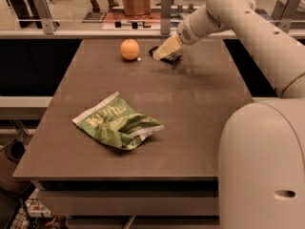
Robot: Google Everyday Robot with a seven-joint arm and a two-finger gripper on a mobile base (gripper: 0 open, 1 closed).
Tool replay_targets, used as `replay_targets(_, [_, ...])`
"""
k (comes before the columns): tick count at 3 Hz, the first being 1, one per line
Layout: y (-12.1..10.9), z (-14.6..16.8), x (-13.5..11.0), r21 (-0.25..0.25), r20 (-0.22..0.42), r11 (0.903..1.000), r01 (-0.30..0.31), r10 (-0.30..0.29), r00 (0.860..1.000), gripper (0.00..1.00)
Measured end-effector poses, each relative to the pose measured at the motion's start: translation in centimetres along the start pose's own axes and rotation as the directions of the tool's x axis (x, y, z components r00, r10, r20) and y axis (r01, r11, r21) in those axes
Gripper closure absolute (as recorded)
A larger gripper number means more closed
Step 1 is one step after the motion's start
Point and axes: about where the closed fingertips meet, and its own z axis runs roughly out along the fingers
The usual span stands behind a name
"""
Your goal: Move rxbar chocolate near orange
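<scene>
The orange (129, 49) sits on the far part of the brown table (190, 118). My gripper (164, 52) is just right of it, low over the tabletop. It is open just over the rxbar chocolate (172, 58), a small flat black bar whose ends show on both sides of the pale fingers (167, 47). The bar is at or just above the table surface, about a hand's width from the orange. I cannot tell whether it touches the table.
A large green chip bag (119, 124) lies on the near left of the table. My white arm (248, 18) reaches in from the right, with the robot's body (262, 166) at the near right. A rail with posts (165, 6) runs behind the far edge.
</scene>
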Motion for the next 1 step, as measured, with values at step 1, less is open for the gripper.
replay_targets(1, [0.01, 0.01, 0.00, 0.000, 0.000, 1.0000, 0.000, 0.000, 1.000, 0.00])
